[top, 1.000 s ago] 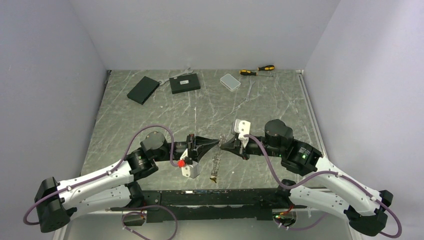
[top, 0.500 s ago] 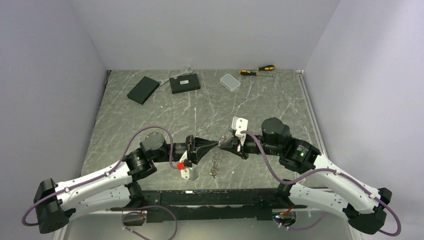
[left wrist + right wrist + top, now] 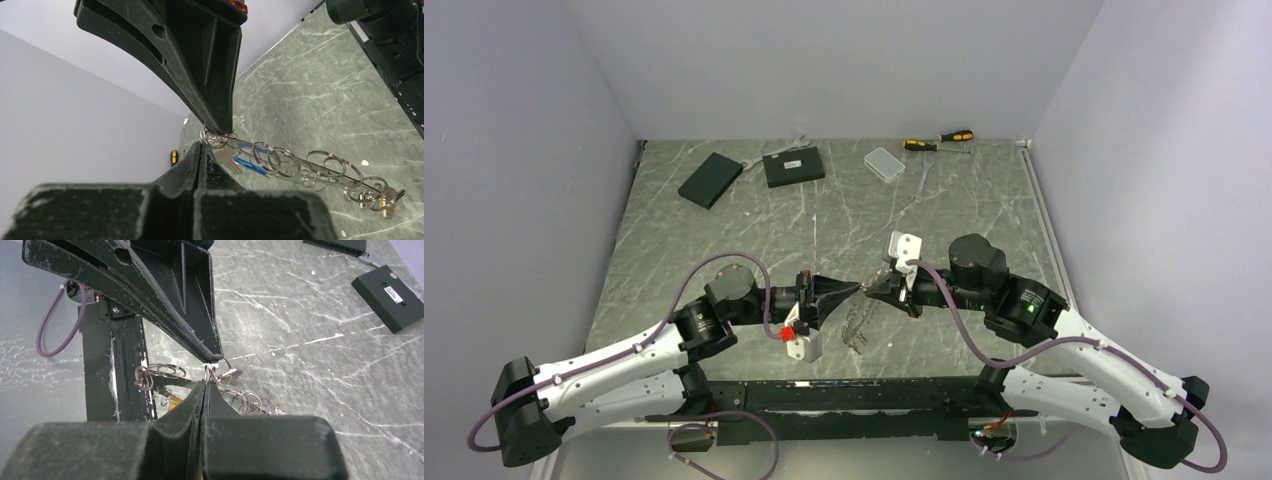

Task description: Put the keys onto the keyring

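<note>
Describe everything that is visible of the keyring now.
The keyring is a limp chain of many small silvery metal rings linked together. The left gripper is shut on one end, and the right gripper is shut on other rings, so it hangs between them over the table. Near the left gripper, keys with blue tags lie against it. Whether its slack part touches the table, I cannot tell.
</note>
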Available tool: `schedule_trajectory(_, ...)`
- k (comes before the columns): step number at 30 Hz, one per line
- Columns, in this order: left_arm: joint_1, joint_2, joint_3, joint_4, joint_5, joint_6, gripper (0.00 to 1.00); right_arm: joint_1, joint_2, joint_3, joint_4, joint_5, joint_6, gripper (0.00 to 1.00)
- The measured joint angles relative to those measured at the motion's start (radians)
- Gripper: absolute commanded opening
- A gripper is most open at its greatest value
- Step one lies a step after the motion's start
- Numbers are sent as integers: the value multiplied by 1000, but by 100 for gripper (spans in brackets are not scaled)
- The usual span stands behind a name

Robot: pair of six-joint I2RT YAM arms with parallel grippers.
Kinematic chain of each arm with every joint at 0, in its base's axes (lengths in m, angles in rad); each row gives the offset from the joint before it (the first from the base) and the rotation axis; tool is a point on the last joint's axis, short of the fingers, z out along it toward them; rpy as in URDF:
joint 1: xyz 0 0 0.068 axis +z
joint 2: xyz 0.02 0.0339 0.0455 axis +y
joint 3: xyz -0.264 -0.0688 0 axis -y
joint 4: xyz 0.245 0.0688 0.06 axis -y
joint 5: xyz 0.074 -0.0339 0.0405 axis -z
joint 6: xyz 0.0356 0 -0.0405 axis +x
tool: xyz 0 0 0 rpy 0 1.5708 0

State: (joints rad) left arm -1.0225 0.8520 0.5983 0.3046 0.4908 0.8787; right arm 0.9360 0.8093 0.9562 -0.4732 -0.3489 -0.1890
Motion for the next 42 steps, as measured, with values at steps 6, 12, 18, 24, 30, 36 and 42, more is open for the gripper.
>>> schedule_trajectory(6,0,0,0,0,-3,-1,0,0,0,0,0,0,0,0)
schedule_trajectory(12,0,-5,0,1,-14,0,0,0,23,10,0,-7,6,0)
schedule_trajectory(18,0,-9,0,-21,-6,19,0,0,45,10,0,-23,11,0)
schedule_trajectory(24,0,-27,3,-67,10,52,0,1,45,10,-4,-26,14,0)
schedule_trajectory(30,0,-38,8,-109,11,73,0,1,45,10,-5,-25,16,0)
schedule_trajectory(36,-1,-39,8,-117,18,78,0,1,49,11,-5,-23,16,0)
schedule_trajectory(42,-6,-38,8,-118,11,79,0,1,66,14,-6,-31,16,0)
